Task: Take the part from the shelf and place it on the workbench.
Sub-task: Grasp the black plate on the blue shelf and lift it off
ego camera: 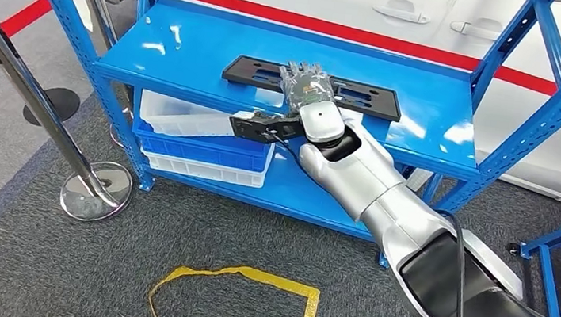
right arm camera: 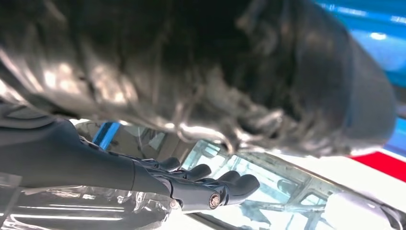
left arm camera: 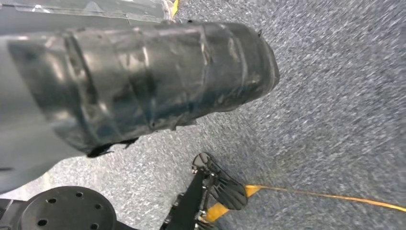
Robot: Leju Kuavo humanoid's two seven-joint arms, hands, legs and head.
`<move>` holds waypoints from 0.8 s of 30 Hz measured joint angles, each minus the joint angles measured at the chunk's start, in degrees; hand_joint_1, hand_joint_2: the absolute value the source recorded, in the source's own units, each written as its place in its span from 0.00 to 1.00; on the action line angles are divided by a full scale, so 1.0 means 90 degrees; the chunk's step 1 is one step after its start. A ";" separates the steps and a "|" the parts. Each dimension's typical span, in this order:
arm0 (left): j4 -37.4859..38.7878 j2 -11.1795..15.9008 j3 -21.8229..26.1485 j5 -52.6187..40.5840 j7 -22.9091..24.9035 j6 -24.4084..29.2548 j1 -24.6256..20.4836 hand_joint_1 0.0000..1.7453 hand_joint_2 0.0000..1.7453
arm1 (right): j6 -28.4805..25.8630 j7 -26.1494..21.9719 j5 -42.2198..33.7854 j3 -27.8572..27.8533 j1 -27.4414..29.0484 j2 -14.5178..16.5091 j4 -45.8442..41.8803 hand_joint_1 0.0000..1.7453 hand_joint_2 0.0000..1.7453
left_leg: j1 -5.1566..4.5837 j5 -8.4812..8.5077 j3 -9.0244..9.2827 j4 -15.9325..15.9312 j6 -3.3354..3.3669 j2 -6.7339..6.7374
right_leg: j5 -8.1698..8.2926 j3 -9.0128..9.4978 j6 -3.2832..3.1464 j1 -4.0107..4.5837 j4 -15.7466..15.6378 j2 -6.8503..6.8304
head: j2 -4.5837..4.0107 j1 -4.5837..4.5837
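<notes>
Black flat part (ego camera: 364, 98) lies lengthwise on the blue shelf's (ego camera: 186, 52) top deck, near the front edge, so it can be reached from the aisle. Right hand (ego camera: 307, 82) sits over its middle, palm down, fingers (right arm camera: 239, 184) stretched forward; a grip isn't confirmed, can't tell if it's clamped. Left hand (left arm camera: 215, 189) hangs by the carpet, fingers look loosely together, holding nothing. White bins (ego camera: 207, 146) sit below.

A bright blue metal shelf (ego camera: 194, 45) carries a flat black part (ego camera: 364, 96). The silver right arm ends in a right hand (ego camera: 307, 82) with dark fingers (right arm camera: 230, 184). White and blue bins (ego camera: 199, 145) sit below. Grey speckled carpet (ego camera: 48, 276) bears yellow tape (ego camera: 248, 276).
</notes>
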 joint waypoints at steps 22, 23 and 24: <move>0.0000 0.0013 -0.0002 -0.0028 -0.0008 0.0010 0.0002 0.00 0.00 | 0.0121 -0.0010 -0.0124 -0.0024 -0.0002 0.0017 0.0054 0.00 0.00 | -0.0011 0.0187 -0.0253 0.0015 -0.0049 0.0035 | -0.0365 0.0556 -0.0015 0.0028 -0.0514 0.0006 | 0.0000 -0.0018; 0.0000 0.0013 -0.0002 -0.0029 -0.0008 0.0010 0.0000 0.00 0.00 | 0.0131 -0.0013 -0.0132 -0.0025 -0.0009 0.0017 0.0058 0.00 0.00 | 0.0007 0.0181 -0.0216 -0.0011 -0.0019 0.0037 | -0.0500 0.0431 0.0016 0.0024 -0.0250 0.0000 | 0.0000 -0.0014; 0.0000 0.0013 -0.0002 -0.0029 -0.0008 0.0009 -0.0002 0.00 0.00 | 0.0147 -0.0016 -0.0141 -0.0026 -0.0012 0.0017 0.0063 0.00 0.00 | 0.0006 0.0168 -0.0190 -0.0020 0.0003 0.0038 | -0.0651 0.0259 0.0039 0.0010 0.0098 -0.0005 | 0.0000 -0.0009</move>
